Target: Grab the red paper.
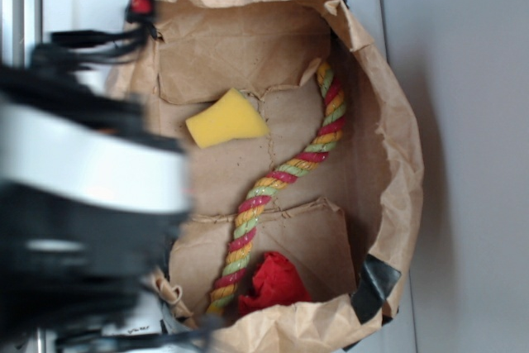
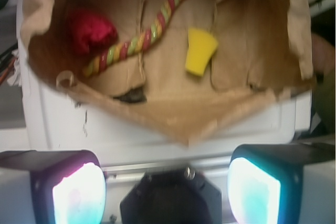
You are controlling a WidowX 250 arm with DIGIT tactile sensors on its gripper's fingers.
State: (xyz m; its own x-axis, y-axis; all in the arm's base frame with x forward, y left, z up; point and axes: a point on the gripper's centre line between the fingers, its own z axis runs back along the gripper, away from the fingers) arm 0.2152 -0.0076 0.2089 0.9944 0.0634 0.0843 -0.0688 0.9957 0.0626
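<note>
1. A brown paper bag (image 1: 388, 121), standing open with raised sides, sits on a white surface (image 2: 157, 135) and holds all the loose things.
2. The red paper (image 1: 275, 283) lies crumpled at the near corner of the bag in the exterior view, touching or just beside one end of the twisted rope (image 1: 285, 175).
3. The rope, striped red, green and yellow, runs in a long curve across the bag's floor.
4. A yellow sponge (image 1: 226, 119) sits apart from the red paper, on the other side of the rope.
5. In the wrist view the gripper (image 2: 165, 192) hangs outside the bag's edge, its two pads (image 2: 79, 195) spread wide with nothing between them.
6. The arm (image 1: 83, 196) fills the left of the exterior view as a dark blur.
</note>
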